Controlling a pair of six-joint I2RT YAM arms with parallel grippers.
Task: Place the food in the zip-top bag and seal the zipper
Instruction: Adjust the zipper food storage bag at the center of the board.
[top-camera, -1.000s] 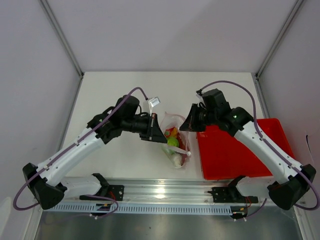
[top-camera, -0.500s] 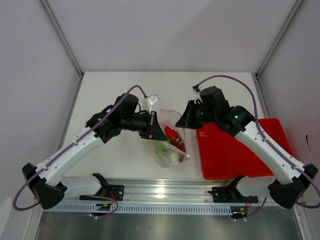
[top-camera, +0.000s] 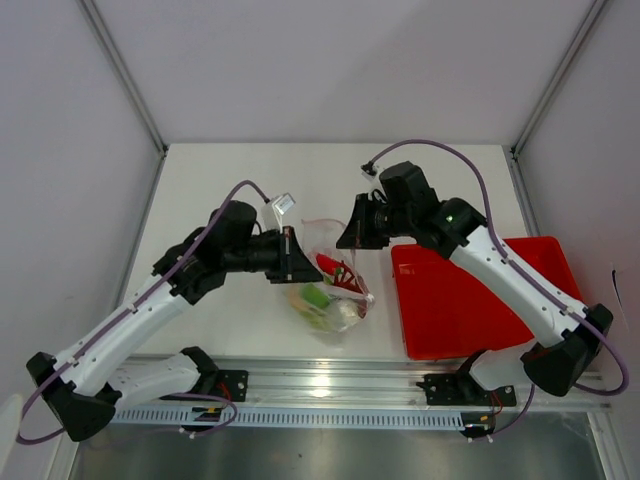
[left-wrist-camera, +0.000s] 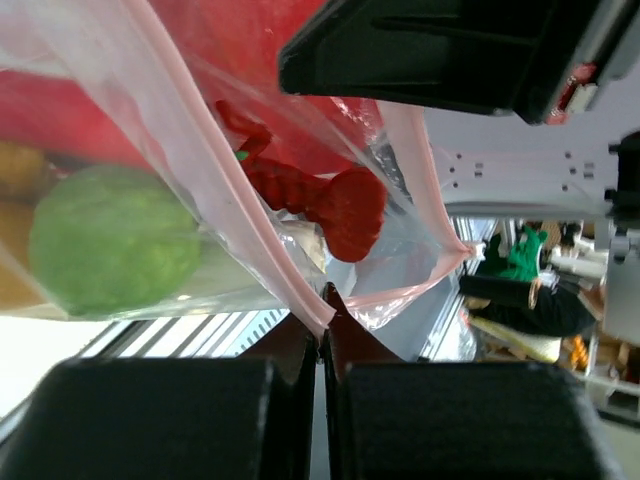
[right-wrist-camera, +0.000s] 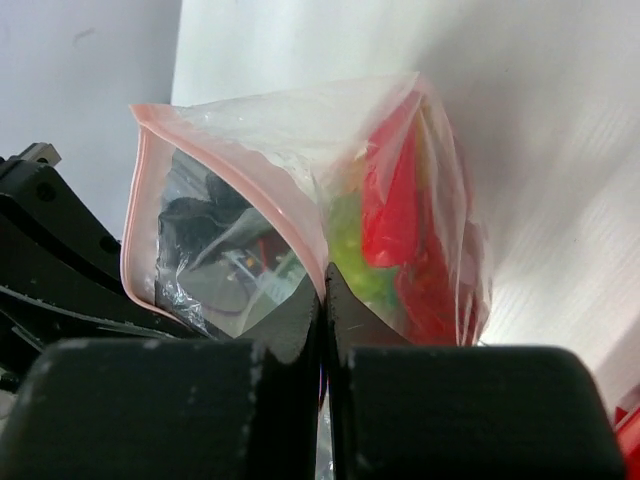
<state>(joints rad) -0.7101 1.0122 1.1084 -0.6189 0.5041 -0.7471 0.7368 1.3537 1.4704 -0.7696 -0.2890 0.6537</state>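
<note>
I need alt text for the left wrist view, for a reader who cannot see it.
The left hand, shut, pinches the pink zipper of a clear zip-top bag, its mouth open. Inside are a round green fruit and a red toy piece.

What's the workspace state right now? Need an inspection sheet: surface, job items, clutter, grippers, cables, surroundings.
Surface: white table, no spills seen.
Job's things: zip-top bag held between both arms, with food inside, including a round green fruit and a red pepper-like piece. The zipper is unsealed and the mouth gapes.
Clutter: red tray on the table's right side; nothing else seen.
Grippers: left gripper shut on the zipper; right gripper shut on the zipper at the opposite lip.
Cables: purple cables, one along the left arm and one along the right, both away from the bag.
Surroundings: white enclosure walls; metal rail at the near edge.
</note>
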